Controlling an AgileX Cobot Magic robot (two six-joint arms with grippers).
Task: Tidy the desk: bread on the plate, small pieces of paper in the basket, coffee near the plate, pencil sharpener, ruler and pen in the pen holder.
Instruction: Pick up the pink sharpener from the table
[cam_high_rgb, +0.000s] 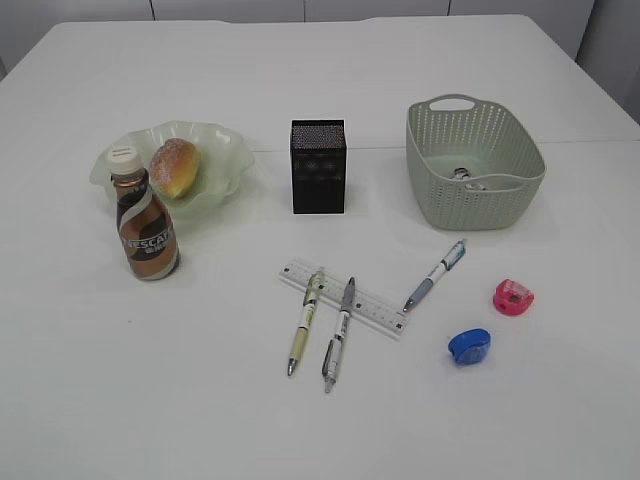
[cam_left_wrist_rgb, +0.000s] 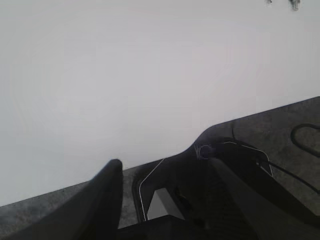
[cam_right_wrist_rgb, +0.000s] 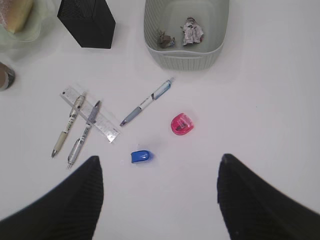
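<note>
Looking across the table (cam_high_rgb: 330, 430), we judge the food done: the bread (cam_high_rgb: 174, 167) lies in the green plate (cam_high_rgb: 222, 150) toward the far left, and the coffee bottle (cam_high_rgb: 144, 224) stands upright just in front of that plate, touching or nearly touching its rim. The basket (cam_high_rgb: 476, 190) toward the far right holds two crumpled scraps of paper (cam_right_wrist_rgb: 192, 31), and we see no loose paper elsewhere. The stationery is all left to do: the black pen holder (cam_high_rgb: 318, 166) stands between plate and basket with nothing showing above its rim. In front of it, mid-table, the clear ruler (cam_high_rgb: 372, 310) lies with two pens (cam_high_rgb: 306, 322) across it, a blue-and-white pen (cam_high_rgb: 437, 273) just beside its right end, and the pink sharpener (cam_high_rgb: 513, 297) and blue sharpener (cam_high_rgb: 469, 346) nearer the right edge. Our right pincer (cam_right_wrist_rgb: 160, 200) hangs spread wide and empty above that clutter; the left pincer (cam_left_wrist_rgb: 165, 200) sits partly spread, holding nothing, off the near edge.
</note>
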